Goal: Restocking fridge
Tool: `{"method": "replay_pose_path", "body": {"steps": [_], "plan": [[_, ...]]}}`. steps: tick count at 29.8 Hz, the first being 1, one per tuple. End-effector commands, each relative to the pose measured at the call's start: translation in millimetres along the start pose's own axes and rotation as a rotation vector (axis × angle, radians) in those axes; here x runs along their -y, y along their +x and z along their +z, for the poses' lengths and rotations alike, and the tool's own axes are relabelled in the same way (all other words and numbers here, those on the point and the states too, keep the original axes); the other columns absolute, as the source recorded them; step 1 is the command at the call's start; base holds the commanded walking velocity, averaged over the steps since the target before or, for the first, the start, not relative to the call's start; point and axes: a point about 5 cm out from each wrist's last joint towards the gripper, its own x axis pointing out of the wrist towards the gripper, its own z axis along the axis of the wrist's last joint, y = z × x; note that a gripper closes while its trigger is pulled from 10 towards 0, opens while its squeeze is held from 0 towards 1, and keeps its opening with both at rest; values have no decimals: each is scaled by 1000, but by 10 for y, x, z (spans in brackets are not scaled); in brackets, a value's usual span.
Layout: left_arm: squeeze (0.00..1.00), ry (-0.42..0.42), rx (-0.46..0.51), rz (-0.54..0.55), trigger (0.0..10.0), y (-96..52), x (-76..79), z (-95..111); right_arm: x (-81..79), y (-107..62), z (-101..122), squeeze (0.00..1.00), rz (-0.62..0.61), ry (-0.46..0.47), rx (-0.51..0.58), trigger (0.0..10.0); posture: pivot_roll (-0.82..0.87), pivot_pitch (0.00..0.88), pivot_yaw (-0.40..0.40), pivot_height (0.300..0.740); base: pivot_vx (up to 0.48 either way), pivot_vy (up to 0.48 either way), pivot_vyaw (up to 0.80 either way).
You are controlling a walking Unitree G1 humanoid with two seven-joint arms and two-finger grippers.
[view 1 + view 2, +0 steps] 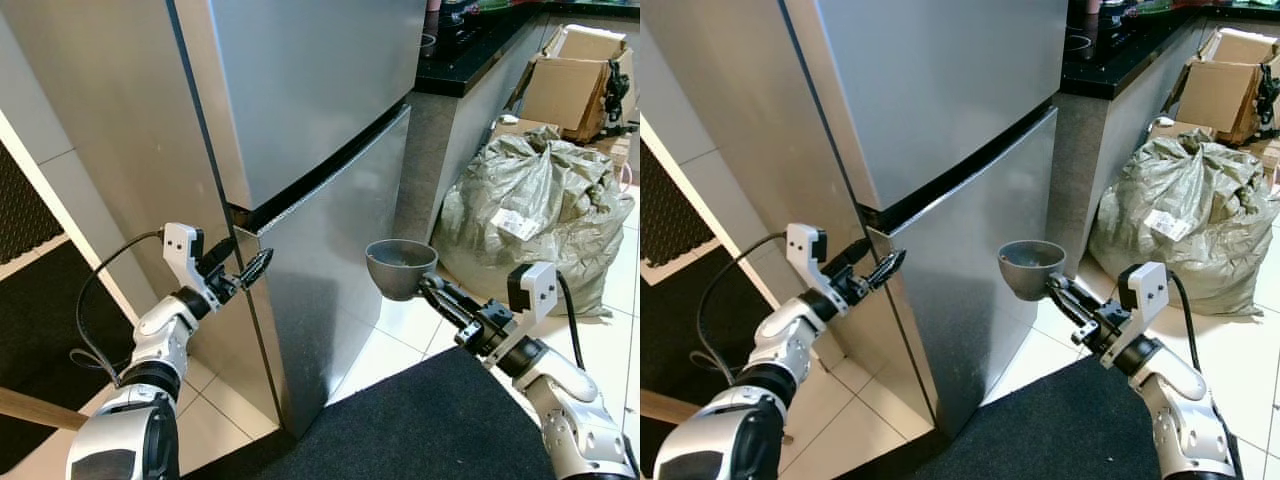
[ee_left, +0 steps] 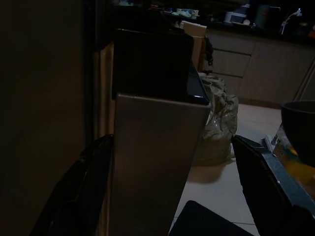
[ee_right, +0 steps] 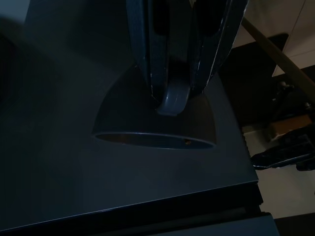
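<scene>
The tiled floor (image 1: 410,325) carries the steel fridge (image 1: 300,150), a dark mat (image 1: 440,420) before it, a stuffed grey sack (image 1: 530,215) by the cabinet, and cardboard boxes (image 1: 570,85) beyond.

A home kitchen: a tall steel fridge (image 1: 300,130) stands on pale floor tiles (image 1: 420,320); a black-topped surface (image 1: 480,50) adjoins it; cardboard boxes (image 1: 575,85) and a stuffed sack (image 1: 540,215) sit nearby.
</scene>
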Motion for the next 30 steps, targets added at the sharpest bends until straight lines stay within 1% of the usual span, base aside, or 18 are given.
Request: {"method": "replay_pose_path", "body": {"steps": [1,2,3,4,5,6,9,10,11,12,14,16,24,25,26,27,29,30], "plan": [[0,-32,-54,-177,10000,100,259,-165,-2,-13,53,0,6,-14,24,10000,-141,33,83,740,0,0,0],[0,-49,-53,-227,10000,139,350,-206,-7,-21,61,0,9,-16,27,10000,-142,33,86,740,0,0,0],[0,-49,-53,-227,10000,139,350,-206,-7,-21,61,0,9,-16,27,10000,-142,33,86,740,0,0,0],[0,-64,-57,-269,10000,173,441,-254,-15,-28,70,0,15,-16,31,10000,-143,35,88,740,0,0,0],[0,-64,-57,-269,10000,173,441,-254,-15,-28,70,0,15,-16,31,10000,-143,35,88,740,0,0,0],[0,-89,-64,-320,10000,218,573,-328,-37,-40,83,0,28,-16,37,10000,-145,36,91,740,0,0,0],[0,-108,-61,-349,10000,256,668,-370,-56,-49,95,0,36,-16,44,10000,-148,38,92,740,0,0,0],[0,-108,-61,-349,10000,256,668,-370,-56,-49,95,0,36,-16,44,10000,-148,38,92,740,0,0,0],[0,-123,-57,-379,10000,282,743,-394,-69,-51,104,0,44,-17,47,10000,-149,39,93,740,0,0,0],[0,-123,-57,-379,10000,282,743,-394,-69,-51,104,0,44,-17,47,10000,-149,39,93,740,0,0,0],[0,-128,-56,-409,10000,299,814,-416,-80,-47,109,0,49,-17,48,10000,-148,36,93,740,0,0,0],[0,-129,-58,-424,10000,304,853,-429,-83,-41,112,0,52,-17,49,10000,-148,36,93,740,0,0,0],[0,-119,-70,-417,10000,276,861,-452,-86,-33,94,0,57,-14,42,10000,-140,35,92,740,0,0,0],[0,-122,-87,-417,10000,250,859,-479,-86,-36,87,0,56,-13,40,10000,-139,37,92,740,0,0,0],[0,-128,-131,-425,10000,180,849,-541,-92,-38,82,0,56,-11,37,10000,-138,38,91,740,0,0,0],[0,-128,-131,-425,10000,180,849,-541,-92,-38,82,0,56,-11,37,10000,-138,38,91,740,0,0,0],[0,-108,-207,-433,10000,76,819,-622,-96,-37,83,0,56,-10,37,10000,-137,39,89,740,0,0,0],[0,-108,-207,-433,10000,76,819,-622,-96,-37,83,0,56,-10,37,10000,-137,39,89,740,0,0,0]]}}
